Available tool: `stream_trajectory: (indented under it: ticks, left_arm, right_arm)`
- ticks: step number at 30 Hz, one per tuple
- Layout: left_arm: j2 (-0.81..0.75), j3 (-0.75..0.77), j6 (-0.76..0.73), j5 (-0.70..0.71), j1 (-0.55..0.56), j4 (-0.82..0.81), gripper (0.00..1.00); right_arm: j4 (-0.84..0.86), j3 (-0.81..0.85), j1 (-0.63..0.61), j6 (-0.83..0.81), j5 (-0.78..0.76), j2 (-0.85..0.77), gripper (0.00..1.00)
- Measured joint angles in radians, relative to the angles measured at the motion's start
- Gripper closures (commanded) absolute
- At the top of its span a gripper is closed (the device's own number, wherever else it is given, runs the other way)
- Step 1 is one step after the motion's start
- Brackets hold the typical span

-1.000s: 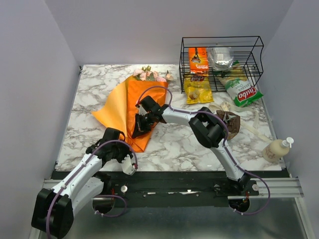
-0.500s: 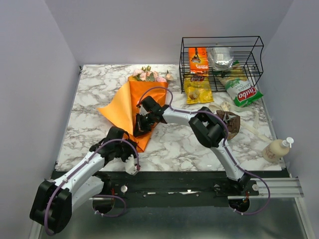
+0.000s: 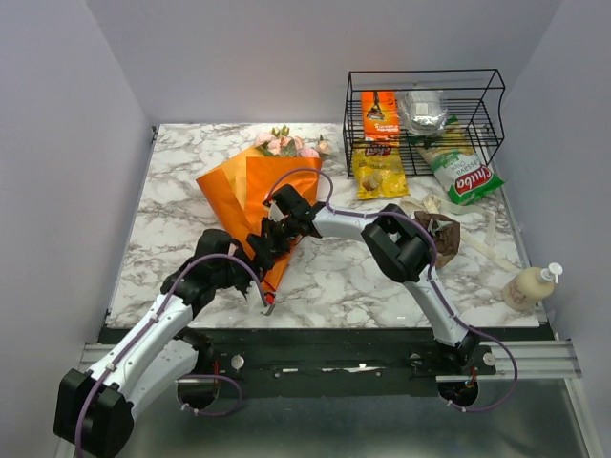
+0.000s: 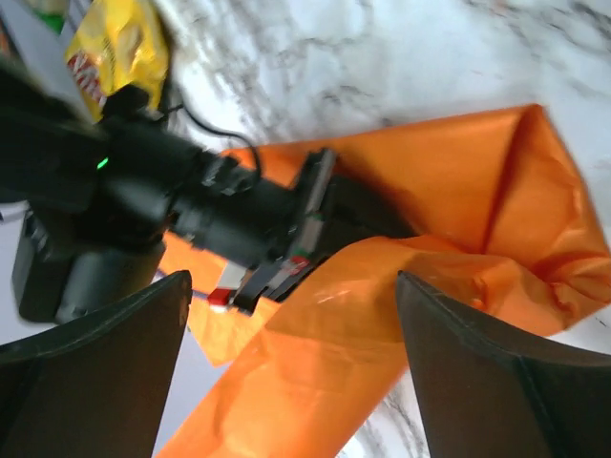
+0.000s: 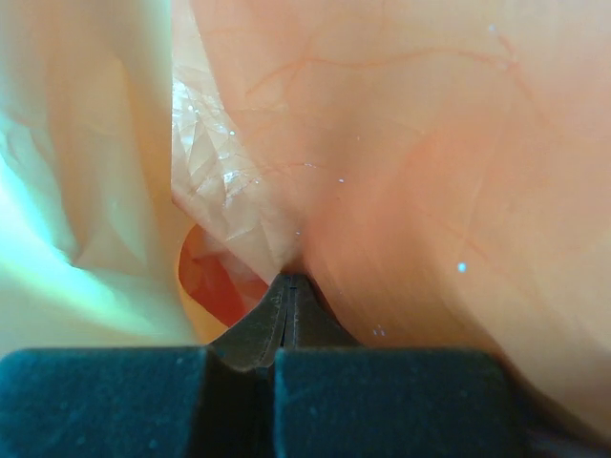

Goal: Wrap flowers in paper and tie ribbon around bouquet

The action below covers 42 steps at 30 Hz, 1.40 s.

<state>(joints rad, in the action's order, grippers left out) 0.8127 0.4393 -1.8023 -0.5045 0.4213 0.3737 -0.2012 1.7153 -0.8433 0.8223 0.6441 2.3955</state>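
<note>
The left gripper (image 4: 291,372) has just opened its jaws wide and released the left flap of the orange paper (image 3: 239,191), which now folds over toward the flowers (image 3: 286,145) on the worktop (image 3: 334,277), while the closed jaws of the right gripper (image 5: 289,296) press on the wrap, so the wrapping advances.

Setting: robot test cell in a lab. Plain grey panels (image 3: 57,143) are walling in a marble-patterned table (image 3: 181,162) on three sides. A left arm (image 3: 143,339) and a right arm (image 3: 420,277) are standing bolted to a metal rail (image 3: 535,358) at its near edge. A black wire basket (image 3: 425,72) is holding snack packets (image 3: 379,114).
</note>
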Motion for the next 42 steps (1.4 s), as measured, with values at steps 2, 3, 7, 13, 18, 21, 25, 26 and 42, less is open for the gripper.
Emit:
stream_trajectory:
  ticks: [2, 3, 7, 13, 18, 21, 25, 26, 42]
  left_arm:
    - [-0.019, 0.023, 0.102, -0.010, 0.001, -0.015, 0.02]
    - [-0.025, 0.026, 0.143, -0.013, 0.003, -0.029, 0.03]
    - [0.011, 0.026, 0.345, -0.005, 0.013, -0.123, 0.09]
    - [0.151, 0.042, 0.645, 0.085, 0.013, -0.256, 0.16]
    - [0.206, 0.082, 0.883, 0.110, 0.010, -0.306, 0.43]
    - [0.212, 0.113, 0.954, 0.079, 0.010, -0.289, 0.48]
    - [0.233, 0.147, 1.031, 0.059, 0.010, -0.249, 0.44]
    - [0.248, 0.164, 1.062, 0.060, 0.010, -0.240, 0.42]
    - [0.535, 0.976, 1.808, 0.461, -0.480, 0.334, 0.01]
  right_arm:
    - [0.000, 0.000, 0.000, 0.000, 0.000, 0.000, 1.00]
    - [0.000, 0.000, 0.000, 0.000, 0.000, 0.000, 1.00]
    - [0.001, 0.000, 0.001, 0.001, 0.001, 0.000, 1.00]
    - [0.001, 0.000, 0.002, 0.002, 0.001, 0.000, 1.00]
    - [0.003, -0.002, 0.006, 0.005, 0.002, 0.000, 1.00]
    - [0.008, -0.004, 0.006, 0.007, 0.003, 0.000, 1.00]
    - [0.018, -0.009, 0.007, 0.009, 0.006, 0.000, 1.00]
    - [0.021, -0.011, 0.007, 0.009, 0.007, 0.000, 1.00]
    - [0.044, -0.021, 0.008, 0.016, 0.016, 0.000, 0.99]
